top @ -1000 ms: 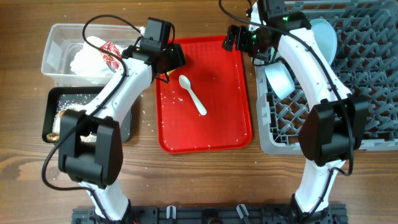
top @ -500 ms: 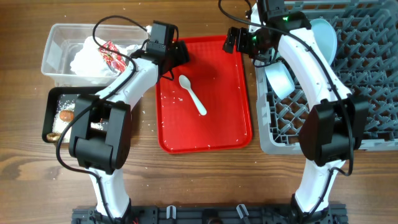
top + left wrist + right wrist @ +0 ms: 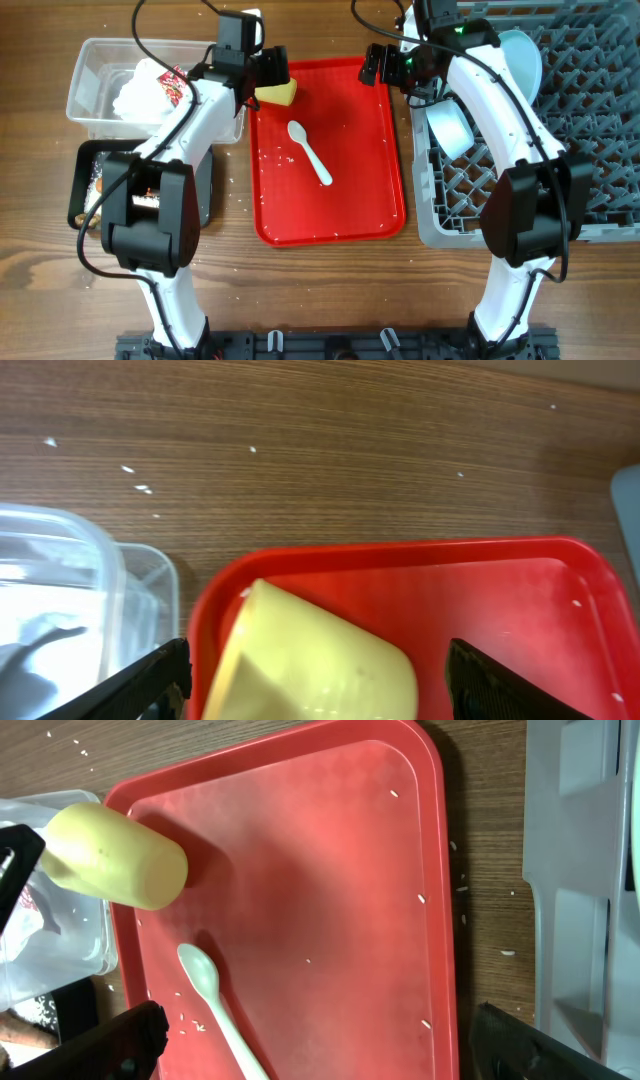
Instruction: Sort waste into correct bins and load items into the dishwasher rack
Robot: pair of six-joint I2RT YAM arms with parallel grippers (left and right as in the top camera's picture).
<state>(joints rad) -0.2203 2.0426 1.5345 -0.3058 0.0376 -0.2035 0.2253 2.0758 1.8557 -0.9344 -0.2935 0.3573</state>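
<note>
The small yellow cup [image 3: 277, 93] lies on its side in the far left corner of the red tray [image 3: 340, 200]. My left gripper [image 3: 265, 74] is open, with a finger on each side of the cup [image 3: 320, 660] and a gap on both sides. My right gripper [image 3: 385, 62] is open and empty above the tray's far right corner. The white spoon [image 3: 310, 152] lies mid-tray and also shows in the right wrist view [image 3: 215, 1000]. The grey rack [image 3: 600, 120] holds the pale blue plate [image 3: 522, 55] and a bowl [image 3: 452, 125].
The clear tub [image 3: 90, 60] at the far left holds white napkins [image 3: 135, 98] and the red wrapper [image 3: 178, 85]. The black tub [image 3: 82, 185] in front of it is largely hidden by my left arm. Rice grains [image 3: 190, 1020] are scattered on the tray.
My left gripper has pulled back toward the table's far edge, and the yellow cup now shows on its side in the tray corner. The right arm has not moved.
</note>
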